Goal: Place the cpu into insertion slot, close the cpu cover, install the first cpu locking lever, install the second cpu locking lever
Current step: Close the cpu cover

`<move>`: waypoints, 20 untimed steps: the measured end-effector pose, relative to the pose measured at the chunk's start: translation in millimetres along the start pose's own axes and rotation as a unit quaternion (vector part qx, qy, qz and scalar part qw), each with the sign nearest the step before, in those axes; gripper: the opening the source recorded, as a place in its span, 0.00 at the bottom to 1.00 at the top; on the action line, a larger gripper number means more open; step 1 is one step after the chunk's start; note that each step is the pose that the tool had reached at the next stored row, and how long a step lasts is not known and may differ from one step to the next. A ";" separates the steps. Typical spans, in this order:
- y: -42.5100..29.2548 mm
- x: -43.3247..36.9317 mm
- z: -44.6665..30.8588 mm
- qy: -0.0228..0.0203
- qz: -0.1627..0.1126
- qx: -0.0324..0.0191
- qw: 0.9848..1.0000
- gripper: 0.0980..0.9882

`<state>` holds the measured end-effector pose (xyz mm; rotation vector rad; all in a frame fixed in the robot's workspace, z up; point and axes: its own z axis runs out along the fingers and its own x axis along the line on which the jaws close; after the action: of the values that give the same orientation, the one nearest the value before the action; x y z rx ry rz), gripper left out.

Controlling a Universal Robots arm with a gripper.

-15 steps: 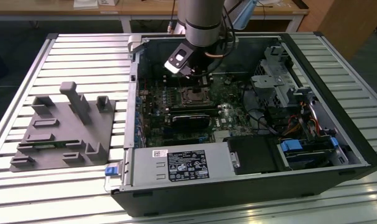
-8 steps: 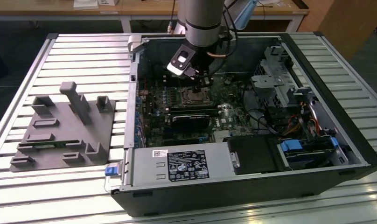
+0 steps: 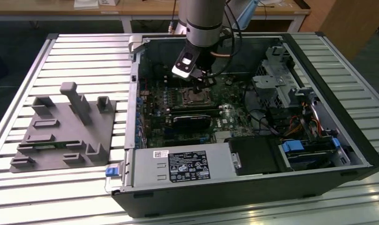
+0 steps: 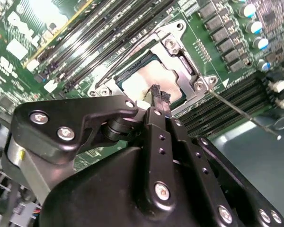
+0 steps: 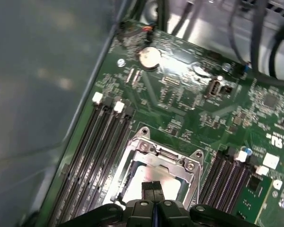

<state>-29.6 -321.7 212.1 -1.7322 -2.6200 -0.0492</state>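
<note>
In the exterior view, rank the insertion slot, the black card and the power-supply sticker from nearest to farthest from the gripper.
1. The insertion slot, directly beneath the gripper.
2. The black card, just past the slot, toward the camera.
3. The sticker, on the power supply, closest to the camera.

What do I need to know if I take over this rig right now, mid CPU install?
The tool is shut and empty, its tips just over the chip's near edge; whether they touch it I cannot tell.
The pale silvery square cpu lies in the square metal-rimmed insertion slot on the green motherboard.
The thin silvery cpu cover frame appears to be down around the chip.
Done: cpu placed, cover seemingly closed.
Left: both levers. One thin metal lever rod sticks out free beside the socket. I cannot tell the state of the other.
</note>
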 end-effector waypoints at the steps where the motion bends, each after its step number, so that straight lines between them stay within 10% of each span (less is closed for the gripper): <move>1: 0.0 0.0 0.0 0.000 -0.009 0.000 1.000 0.01; 10: 0.0 0.0 0.2 0.002 -0.090 0.002 0.996 0.01; 20: 0.0 0.0 0.3 0.004 -0.177 0.003 0.984 0.01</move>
<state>-29.6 -321.7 211.8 -1.2379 -2.8811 -0.0473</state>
